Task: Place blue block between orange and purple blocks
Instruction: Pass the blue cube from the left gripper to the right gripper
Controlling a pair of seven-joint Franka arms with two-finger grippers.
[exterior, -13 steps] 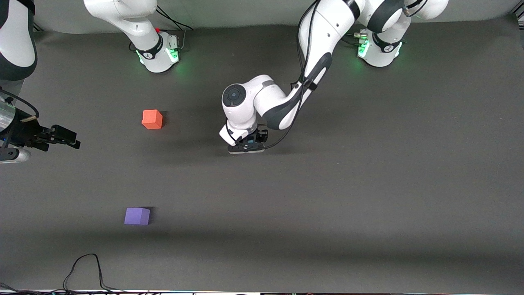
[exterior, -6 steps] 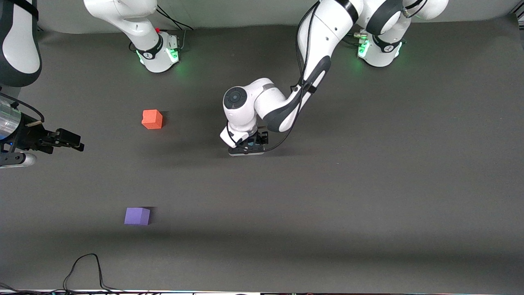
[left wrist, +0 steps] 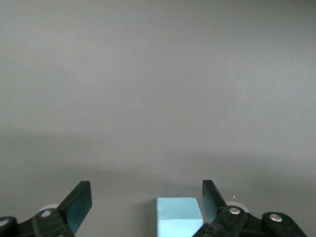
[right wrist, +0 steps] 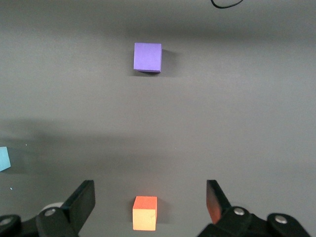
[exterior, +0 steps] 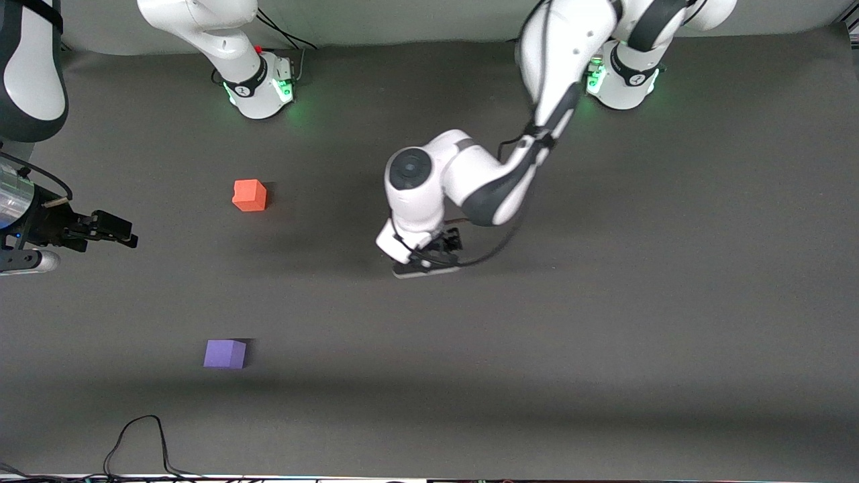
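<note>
At the right arm's end of the bench, the right pincer waited with its jaws spread and empty, high over the orange block in its own wrist view. That block lay farther from the front camera than the purple block, the gap between them bare. Mid-bench, the left pincer stood open over the blue block, which sat loose on the bench close by one finger. The block's goal likely lay toward the right arm's end; the left arm was nearer.
</note>
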